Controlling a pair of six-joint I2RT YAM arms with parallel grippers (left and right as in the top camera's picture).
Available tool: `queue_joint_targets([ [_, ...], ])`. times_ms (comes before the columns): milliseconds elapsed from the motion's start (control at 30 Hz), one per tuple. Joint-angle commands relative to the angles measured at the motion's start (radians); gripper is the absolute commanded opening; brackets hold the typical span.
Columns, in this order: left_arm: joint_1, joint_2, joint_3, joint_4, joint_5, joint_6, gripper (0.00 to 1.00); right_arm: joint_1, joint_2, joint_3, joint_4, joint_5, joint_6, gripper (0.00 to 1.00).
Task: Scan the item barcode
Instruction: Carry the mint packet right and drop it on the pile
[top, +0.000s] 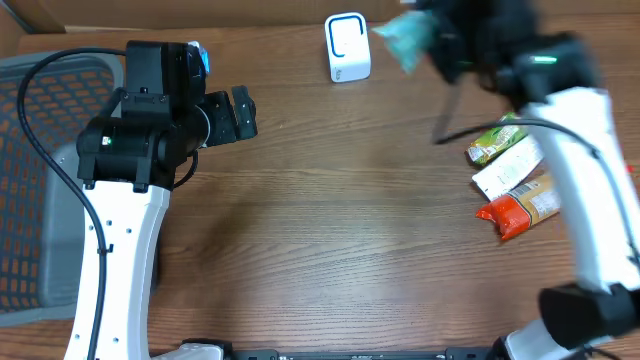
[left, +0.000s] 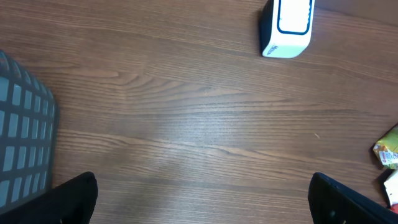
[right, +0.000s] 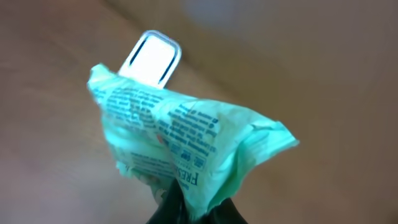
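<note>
The basket (top: 30, 200) is running off the left edge. The left hand (top: 232, 117) is hanging released over the desk (top: 330, 230). The right hand (right: 194, 210), blurring in the overhead view, is clenching the green packet (right: 186, 143) by its lower edge. The packet is held up just right of the scanner (top: 347, 47), partly hiding it in the right wrist view.

Green packet (right: 186, 140), crinkled film with dark print, is held up off the bench (top: 350, 220), pinched at its lower edge, far side, just right of the scanner (top: 347, 47). Scanner is a white box with a blue-outlined window, set far-centre.
</note>
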Motion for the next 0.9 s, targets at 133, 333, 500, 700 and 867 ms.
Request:
queue_joint_targets([
  [133,-0.002,0.001,0.01,0.0,0.003,0.011,1.0,-0.318,0.025,-0.038,-0.271,-0.283,0.303,0.04],
  [333,-0.002,0.001,0.01,0.0,0.003,0.011,1.0,-0.565,0.071,-0.293,-0.15,-0.217,0.441,0.04],
  [500,-0.002,0.001,0.01,0.0,0.003,0.011,0.99,-0.653,0.065,-0.378,-0.12,-0.267,0.452,0.3],
  [700,-0.002,0.001,0.01,0.0,0.003,0.011,1.0,-0.645,0.035,-0.249,-0.256,-0.442,0.439,0.49],
  [867,-0.002,0.001,0.01,0.0,0.003,0.011,1.0,-0.625,-0.021,-0.064,-0.448,-0.622,0.397,0.55],
])
